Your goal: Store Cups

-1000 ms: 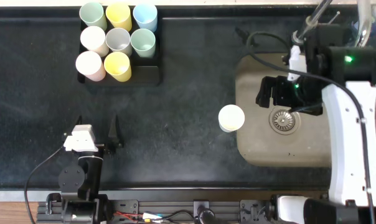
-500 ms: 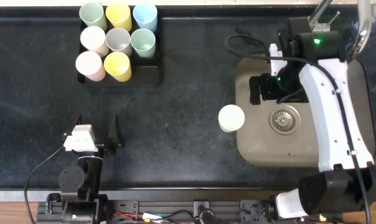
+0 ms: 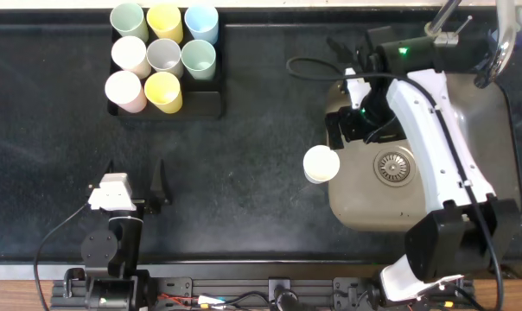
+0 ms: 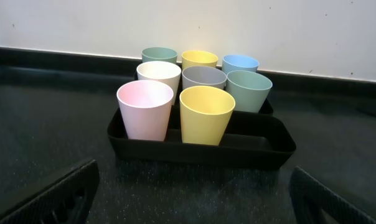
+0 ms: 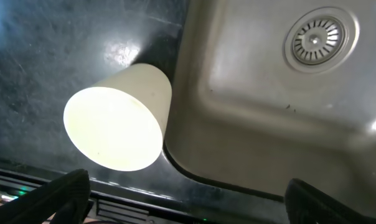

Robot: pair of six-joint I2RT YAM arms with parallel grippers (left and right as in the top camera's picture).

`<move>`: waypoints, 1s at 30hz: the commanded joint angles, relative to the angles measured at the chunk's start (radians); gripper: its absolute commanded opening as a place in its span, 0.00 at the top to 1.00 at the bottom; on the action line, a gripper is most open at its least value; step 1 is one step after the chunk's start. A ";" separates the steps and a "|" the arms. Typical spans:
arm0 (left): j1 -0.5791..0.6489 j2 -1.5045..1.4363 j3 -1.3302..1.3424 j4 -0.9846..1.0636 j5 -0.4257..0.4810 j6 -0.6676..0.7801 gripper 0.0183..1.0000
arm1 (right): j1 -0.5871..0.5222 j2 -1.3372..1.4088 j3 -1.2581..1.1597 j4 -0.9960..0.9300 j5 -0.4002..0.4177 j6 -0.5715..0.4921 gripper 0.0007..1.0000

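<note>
Hovering above the left rim of the sink (image 3: 391, 207), the right pincer (image 3: 345, 128) hangs with its two fingers spread apart and nothing between them. Just below it in our overhead view we see the white cup (image 3: 321, 163), the one cup outside the tray. It stands on the dark table (image 3: 261, 112) with what looks to us like its open end up, just beside the sink's rounded edge and not inside the basin. From the right arm's own camera the cup sits off to one side of the open fingers rather than between them, and the drain (image 5: 315, 37) shows farther off on the basin floor. The white arm rises from its base at the lower right and arches across the sink toward the cup.

Across the table, at the far left corner, we find the black tray (image 3: 205, 104) carrying eight cups (image 3: 164, 55), all upright with mouths up. Green, yellow and blue stand in the back row, white, grey and green in the middle, and pink and yellow in front. The left pincer (image 3: 136, 180) rests low near its base at the lower left, well apart from the white cup. Its fingers are wide apart and hold nothing, and they point at the tray, which stands some way ahead.
</note>
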 commanded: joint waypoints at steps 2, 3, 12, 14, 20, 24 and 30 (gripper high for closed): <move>0.005 -0.009 -0.002 -0.003 0.009 0.021 0.00 | 0.019 0.002 -0.079 0.013 -0.010 -0.002 0.01; 0.005 -0.009 -0.002 -0.003 0.009 0.021 0.00 | 0.019 0.002 -0.099 0.023 -0.011 0.002 0.00; 0.005 -0.009 -0.002 -0.003 0.009 0.021 0.00 | 0.040 0.002 -0.178 0.076 -0.009 0.021 0.00; 0.005 -0.009 -0.002 -0.003 0.009 0.021 0.00 | 0.040 0.002 -0.193 0.096 -0.010 0.033 0.00; 0.005 -0.009 -0.002 -0.003 0.009 0.021 0.00 | 0.040 0.002 -0.249 0.162 0.006 0.083 0.01; 0.005 -0.009 -0.002 -0.003 0.009 0.021 0.00 | 0.044 0.002 -0.278 0.188 0.021 0.114 0.03; 0.005 -0.009 -0.002 -0.003 0.009 0.021 0.00 | 0.045 0.002 -0.283 0.233 0.021 0.159 0.12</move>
